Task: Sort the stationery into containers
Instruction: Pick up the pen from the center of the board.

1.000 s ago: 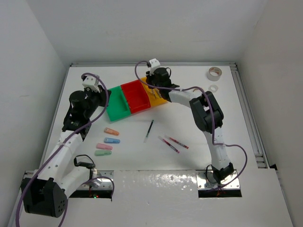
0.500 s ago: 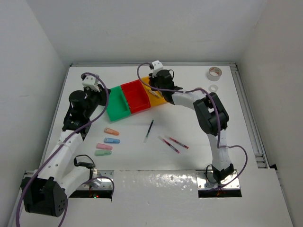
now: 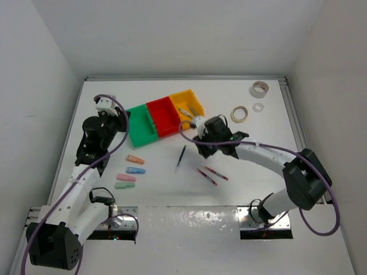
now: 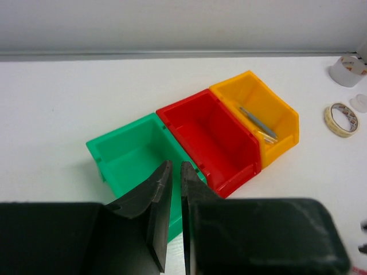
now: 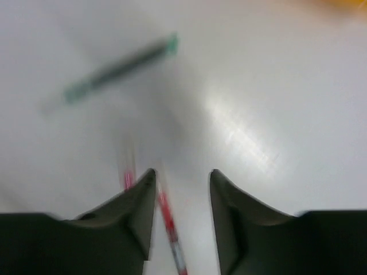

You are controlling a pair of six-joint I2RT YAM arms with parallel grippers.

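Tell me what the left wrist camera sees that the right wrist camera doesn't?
Only the left wrist view shows the green bin, the red bin and the yellow bin with pens inside, three tape rolls, and the shut left claw. Only the right wrist view, which is blurred, shows a dark pen, red pens and the open right claw. Both share the white table. An orange blur in the right view's top corner may be the yellow bin.

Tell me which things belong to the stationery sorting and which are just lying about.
Job: green bin, red bin, yellow bin, dark pen, red pens, pastel pieces, tape rolls.
Not part, only fixtures: metal mounting plate, side rail.
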